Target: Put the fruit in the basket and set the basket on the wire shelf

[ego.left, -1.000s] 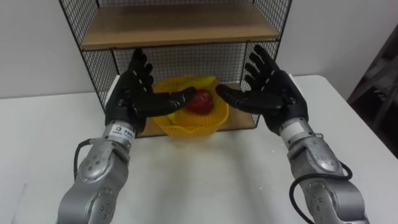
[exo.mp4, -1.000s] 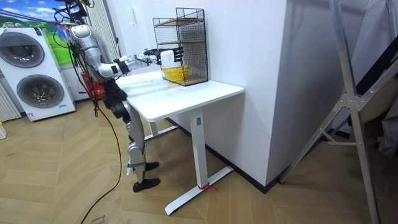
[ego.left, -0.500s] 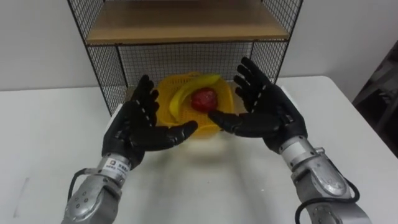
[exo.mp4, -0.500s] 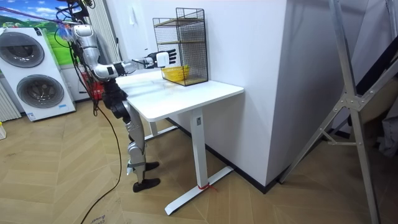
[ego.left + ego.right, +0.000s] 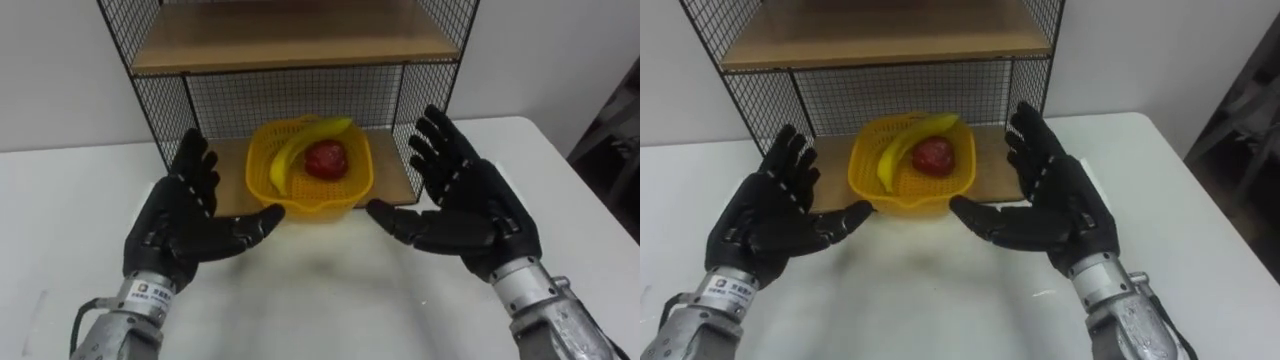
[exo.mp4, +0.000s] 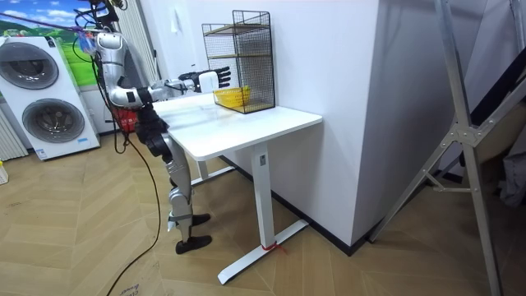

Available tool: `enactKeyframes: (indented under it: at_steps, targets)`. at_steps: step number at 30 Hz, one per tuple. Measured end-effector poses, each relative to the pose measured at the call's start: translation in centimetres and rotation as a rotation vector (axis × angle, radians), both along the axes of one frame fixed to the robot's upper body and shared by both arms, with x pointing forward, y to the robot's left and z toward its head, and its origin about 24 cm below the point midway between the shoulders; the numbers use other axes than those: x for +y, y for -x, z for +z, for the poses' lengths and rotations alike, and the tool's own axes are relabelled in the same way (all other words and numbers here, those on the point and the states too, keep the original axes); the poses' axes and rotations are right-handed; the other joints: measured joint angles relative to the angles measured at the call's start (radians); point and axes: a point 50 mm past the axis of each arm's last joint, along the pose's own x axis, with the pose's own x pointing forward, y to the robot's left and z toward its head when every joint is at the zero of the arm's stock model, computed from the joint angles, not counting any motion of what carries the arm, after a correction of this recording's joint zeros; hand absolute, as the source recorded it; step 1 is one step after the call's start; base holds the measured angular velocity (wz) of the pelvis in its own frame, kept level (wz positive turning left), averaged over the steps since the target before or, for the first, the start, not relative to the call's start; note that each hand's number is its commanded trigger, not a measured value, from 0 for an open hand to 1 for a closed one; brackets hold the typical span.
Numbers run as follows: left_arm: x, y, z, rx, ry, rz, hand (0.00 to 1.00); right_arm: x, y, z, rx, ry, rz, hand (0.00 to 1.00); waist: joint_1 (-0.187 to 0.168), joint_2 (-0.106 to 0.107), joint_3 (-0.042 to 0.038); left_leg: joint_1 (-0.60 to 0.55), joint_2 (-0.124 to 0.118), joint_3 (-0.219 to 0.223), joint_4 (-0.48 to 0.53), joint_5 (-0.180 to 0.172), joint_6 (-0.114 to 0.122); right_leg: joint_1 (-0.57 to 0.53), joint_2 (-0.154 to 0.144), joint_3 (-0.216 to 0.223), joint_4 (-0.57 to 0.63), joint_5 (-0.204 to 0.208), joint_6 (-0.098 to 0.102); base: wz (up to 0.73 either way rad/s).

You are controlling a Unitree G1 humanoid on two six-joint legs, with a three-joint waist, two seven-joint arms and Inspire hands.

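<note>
Left eye view: the yellow basket (image 5: 310,188) sits on the lower board of the wire shelf (image 5: 290,48), holding a banana (image 5: 298,148) and a red fruit (image 5: 325,158), so the placing looks done. The left hand (image 5: 180,228) and right hand (image 5: 472,205) flank it above the desk (image 5: 330,300), fingers spread, palms inward, gripping nothing and clear of the rim.

Room view: the robot stands at the desk's end, arms held toward the shelf.

Right eye view: the basket's front rim possibly overhangs the board.

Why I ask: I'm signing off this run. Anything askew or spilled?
Nothing stands out: the basket sits upright on the wire shelf's lower board, banana and red fruit inside; left hand and right hand open, apart.
</note>
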Motion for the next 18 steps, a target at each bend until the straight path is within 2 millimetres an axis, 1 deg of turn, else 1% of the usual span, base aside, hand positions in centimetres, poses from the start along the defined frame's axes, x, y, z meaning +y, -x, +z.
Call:
enactKeyframes:
  at_steps: [4,6,8,12,15,17,18]
  targets:
    - [1.3,0.4,0.3,-0.019,-0.018,0.061,0.0,-1.6,0.2,0.4,-0.028,0.022,-0.102,0.0,0.001,-0.001,0.0004,0.001,0.0,-0.004,0.002,-0.002,0.002,0.004,0.0,-0.004,-0.001,0.0,-0.001,0.03]
    - [2.1,0.5,0.6,-0.037,-0.04,0.096,0.0,-2.2,0.4,0.6,-0.038,0.037,-0.142,0.0,0.0,-0.002,0.0019,0.0,0.0,-0.004,0.003,-0.002,0.002,0.003,0.0,-0.005,-0.002,-0.001,-0.001,0.0]
    - [3.1,0.6,1.1,-0.06,-0.105,0.149,0.0,-3.0,0.6,0.7,-0.041,0.052,-0.188,0.0,0.0,-0.004,0.0032,-0.002,0.0,-0.004,0.002,-0.001,0.002,0.0,0.001,-0.005,-0.001,-0.001,-0.001,0.0]
    - [4.1,0.8,1.6,-0.085,-0.128,0.217,0.0,-3.7,0.7,0.9,-0.054,0.063,-0.24,0.0,0.0,-0.006,0.0036,-0.002,0.001,-0.001,0.0,-0.001,0.002,-0.002,0.001,-0.004,0.0,-0.001,-0.001,-0.05]
    - [5.3,1.0,2.3,-0.11,-0.146,0.292,0.0,-4.4,0.8,1.2,-0.064,0.075,-0.285,0.0,0.003,-0.006,0.0036,-0.006,0.001,0.0,0.0,-0.001,0.002,-0.008,0.002,0.002,0.001,-0.001,-0.001,-0.03]
    - [6.3,1.3,3.1,-0.14,-0.164,0.344,0.0,-5.3,1.0,1.4,-0.071,0.087,-0.326,0.0,0.004,-0.006,0.0035,-0.011,0.001,0.0,0.0,-0.001,0.002,-0.013,0.001,0.001,0.001,-0.001,-0.001,0.0]
    - [6.5,1.3,3.4,-0.149,-0.167,0.355,0.0,-5.4,1.0,1.5,-0.072,0.089,-0.335,0.0,0.004,-0.006,0.0032,-0.013,0.001,0.0,0.0,-0.001,0.002,-0.014,0.001,0.001,0.001,-0.001,-0.001,0.0]
